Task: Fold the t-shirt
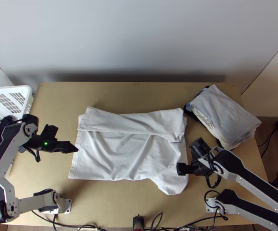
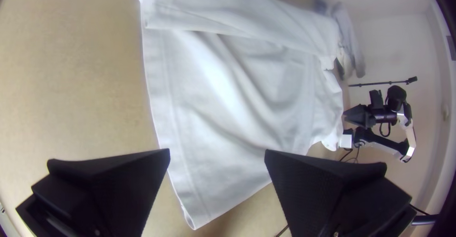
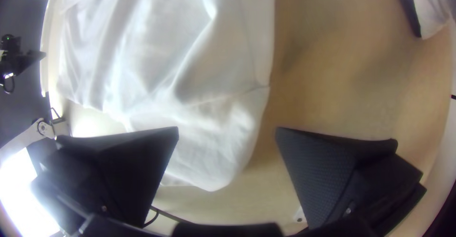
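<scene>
The white t-shirt (image 1: 119, 150) lies mid-table, its far part folded over in a band toward the near side and a sleeve-like corner sticking out at the near right. My left gripper (image 1: 64, 139) is open beside the shirt's left edge. My right gripper (image 1: 190, 158) stands open at its near right, one finger over the cloth. In the left wrist view the shirt (image 2: 228, 90) has soft wrinkles, with the left gripper (image 2: 217, 152) spread above its hem. The right wrist view has the protruding corner (image 3: 209, 156) of the shirt between the fingers of the right gripper (image 3: 227, 131), not held.
A stack of folded cloths (image 1: 225, 115) sits at the table's back right. At the left edge stands a white basket (image 1: 27, 96) with dark cloth in it. Cables (image 1: 112, 227) run along the near edge. Bare tabletop (image 1: 139, 96) lies behind the shirt.
</scene>
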